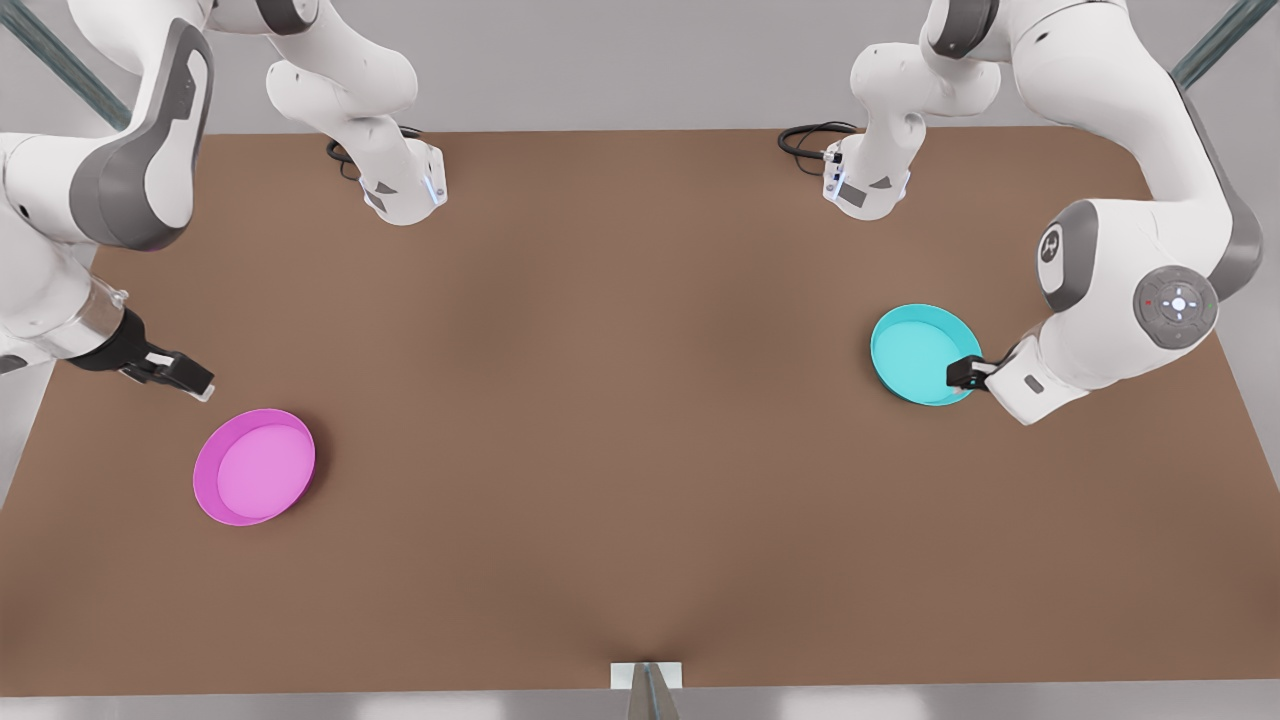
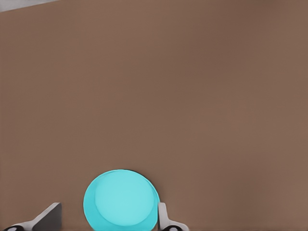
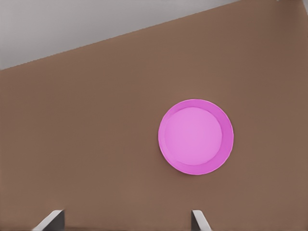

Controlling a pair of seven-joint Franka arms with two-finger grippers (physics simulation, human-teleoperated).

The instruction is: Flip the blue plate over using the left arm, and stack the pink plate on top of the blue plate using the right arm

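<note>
The blue plate (image 1: pixel 915 350) lies flat on the brown table at the front view's right, hollow side up. My left gripper (image 1: pixel 966 373) is low at its rim on the side nearest the arm. In the left wrist view the left gripper (image 2: pixel 108 222) is open, one finger (image 2: pixel 163 217) right beside the blue plate (image 2: pixel 120 199). The pink plate (image 1: pixel 255 467) lies flat at the front view's left, hollow side up. My right gripper (image 1: pixel 190 383) hovers a little behind and left of it, open. The right wrist view has the pink plate (image 3: pixel 196 137) ahead of the right gripper (image 3: pixel 126 221).
Both arm bases (image 1: pixel 405 190) (image 1: pixel 865 185) stand at the table's far edge, with a black cable (image 1: pixel 808 140) by the one on the front view's right. A small white bracket (image 1: pixel 647 676) sits at the near edge. Bare brown tabletop (image 1: pixel 620 400) spans between the plates.
</note>
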